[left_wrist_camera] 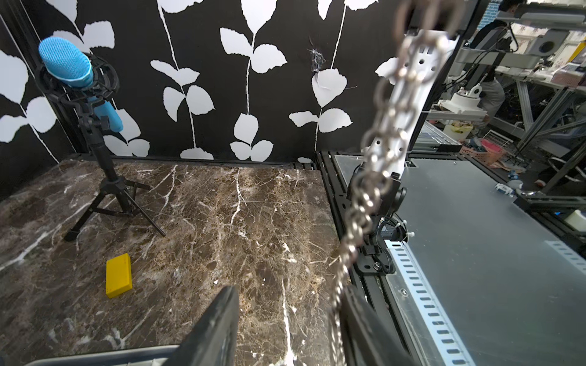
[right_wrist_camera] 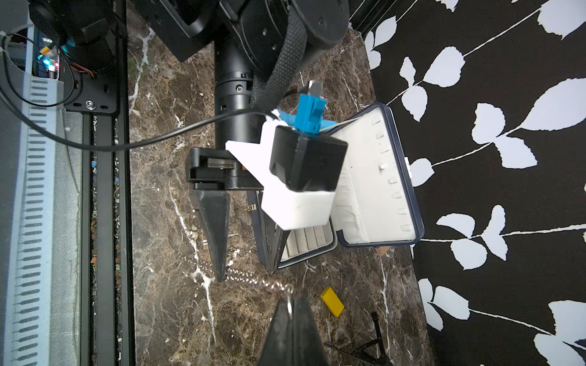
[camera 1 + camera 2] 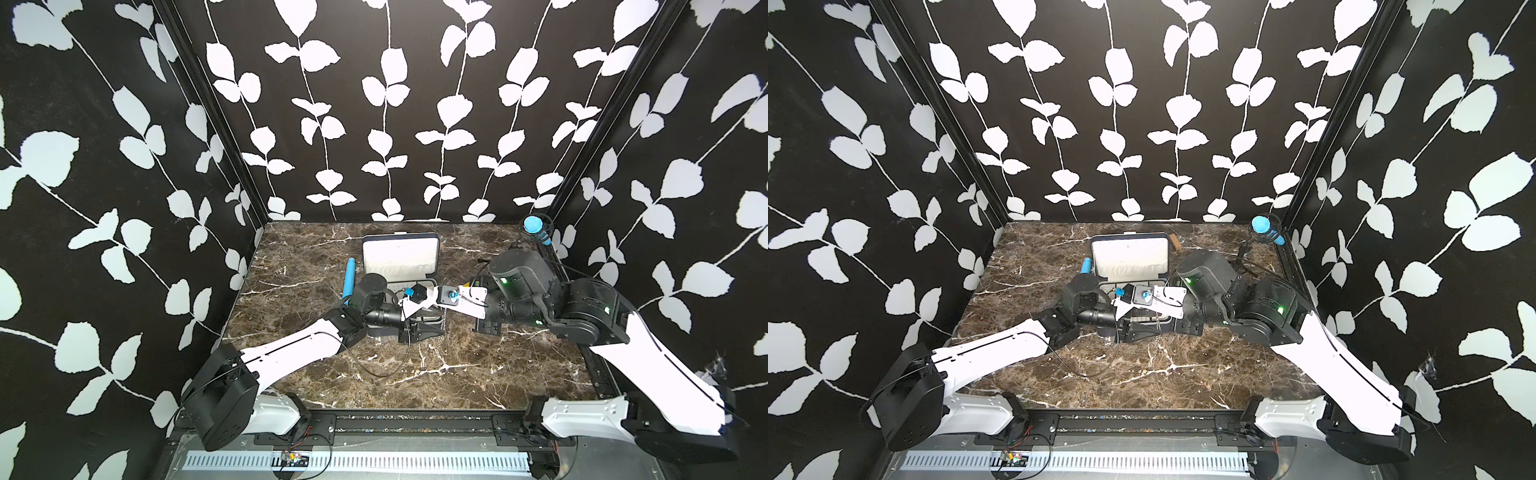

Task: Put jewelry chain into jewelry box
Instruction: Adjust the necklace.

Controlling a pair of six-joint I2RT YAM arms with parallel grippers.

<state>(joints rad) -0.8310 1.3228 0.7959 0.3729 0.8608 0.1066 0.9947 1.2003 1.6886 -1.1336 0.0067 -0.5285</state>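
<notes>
Chain of silvery metal links (image 2: 274, 286) is pinched by right gripper (image 2: 290, 301), prob. for regrasp. Left gripper (image 1: 290, 294) jaws are set half-open round it.

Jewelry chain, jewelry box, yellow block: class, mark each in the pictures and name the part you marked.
jewelry chain (image 2: 273, 285), right wrist view, on its nearer, larger-looking links.
jewelry box (image 3: 399, 253), in a top view, on the white lining of the open lid.
yellow block (image 1: 119, 275), left wrist view, on its top face.
</notes>
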